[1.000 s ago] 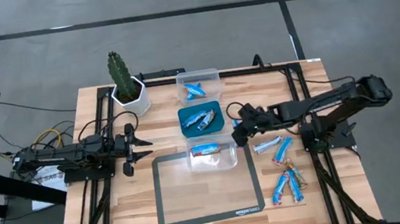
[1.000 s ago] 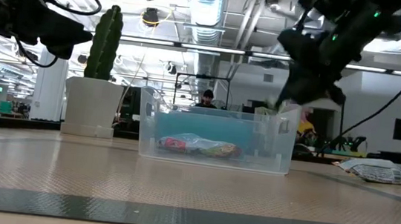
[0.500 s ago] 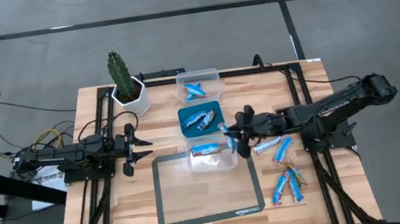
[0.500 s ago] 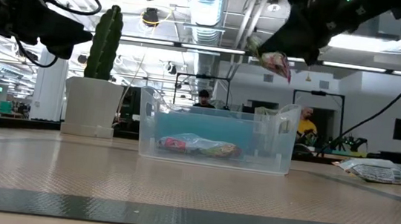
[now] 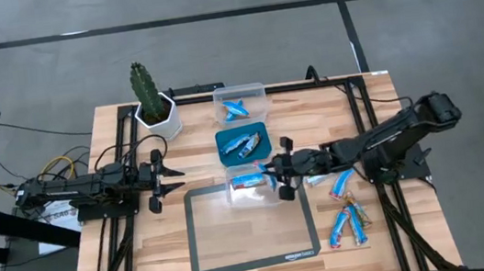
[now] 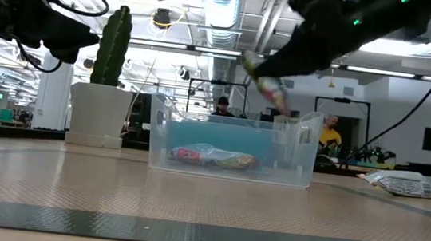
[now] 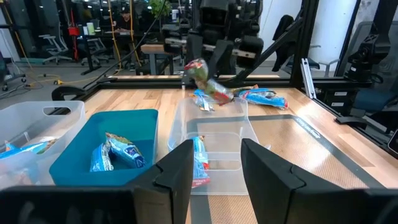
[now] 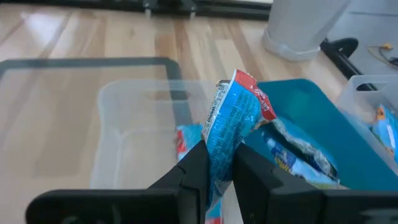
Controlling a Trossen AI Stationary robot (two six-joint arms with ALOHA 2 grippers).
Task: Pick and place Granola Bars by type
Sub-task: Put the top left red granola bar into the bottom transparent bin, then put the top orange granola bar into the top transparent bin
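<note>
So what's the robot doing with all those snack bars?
It's sorting them into tubs. The right gripper has a bar pinched in its fingers and holds it above the clear tub by the mat, where one bar already lies. The teal tub and the far clear tub hold bars too, and more bars wait on the table at the right. The left gripper rests open, near the cactus, holding nothing.

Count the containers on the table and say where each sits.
3, in a row at the table's middle: far clear container, teal container in the middle, near clear container at the mat's far edge.
</note>
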